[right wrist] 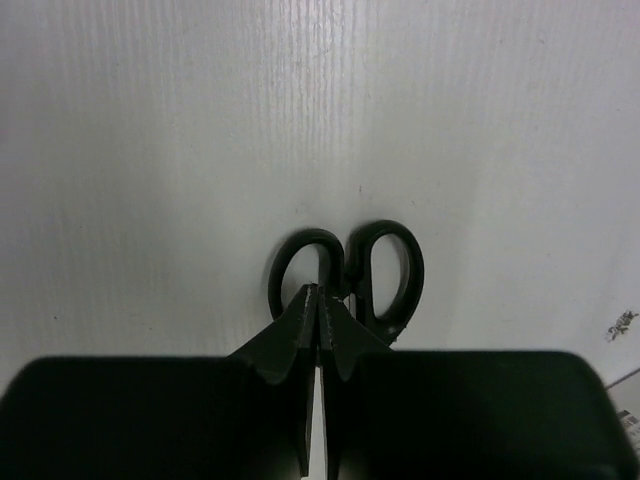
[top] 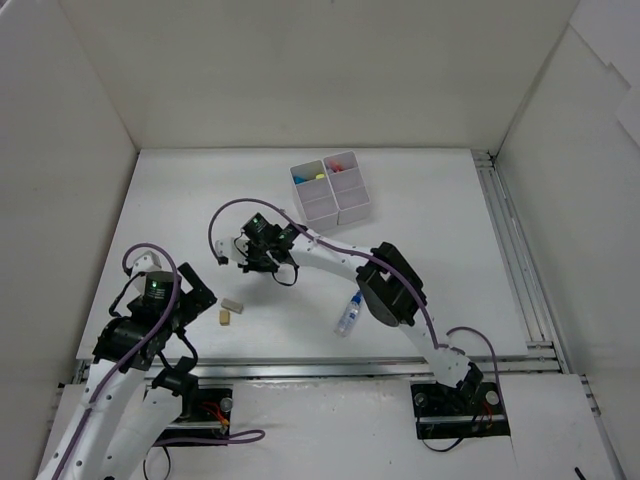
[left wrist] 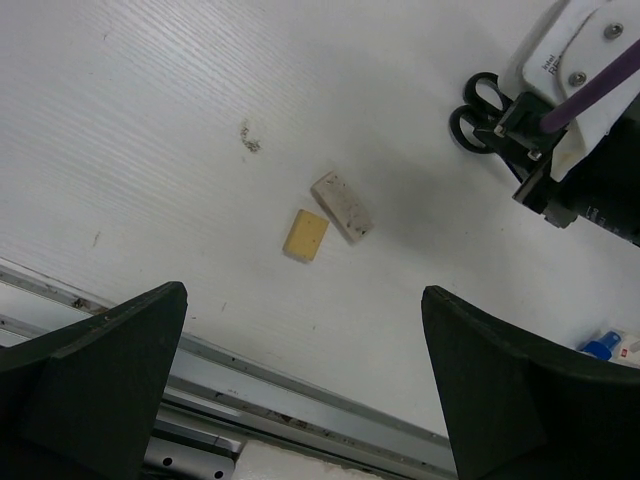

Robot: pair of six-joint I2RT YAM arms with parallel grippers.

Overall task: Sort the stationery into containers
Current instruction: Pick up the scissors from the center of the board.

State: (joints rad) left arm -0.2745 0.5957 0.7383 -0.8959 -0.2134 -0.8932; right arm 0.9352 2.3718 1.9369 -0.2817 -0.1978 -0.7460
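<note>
Black-handled scissors (right wrist: 416,275) lie on the white table left of centre (top: 243,263); their loops also show in the left wrist view (left wrist: 452,125). My right gripper (right wrist: 320,290) is at the scissors (top: 252,255), its jaws closed to a thin slit on the inner side of the left handle loop. A whitish eraser (left wrist: 342,206) and a beige eraser (left wrist: 305,235) lie side by side in front of my left gripper (left wrist: 303,290), which is open, empty and near the front edge (top: 195,293). The white organiser (top: 336,188) stands at the back, with yellow, blue and red items inside.
A blue-capped bottle (top: 349,316) lies beside the right arm's elbow; its cap shows in the left wrist view (left wrist: 603,346). A metal rail (left wrist: 300,385) runs along the table's front edge. White walls enclose the table on three sides.
</note>
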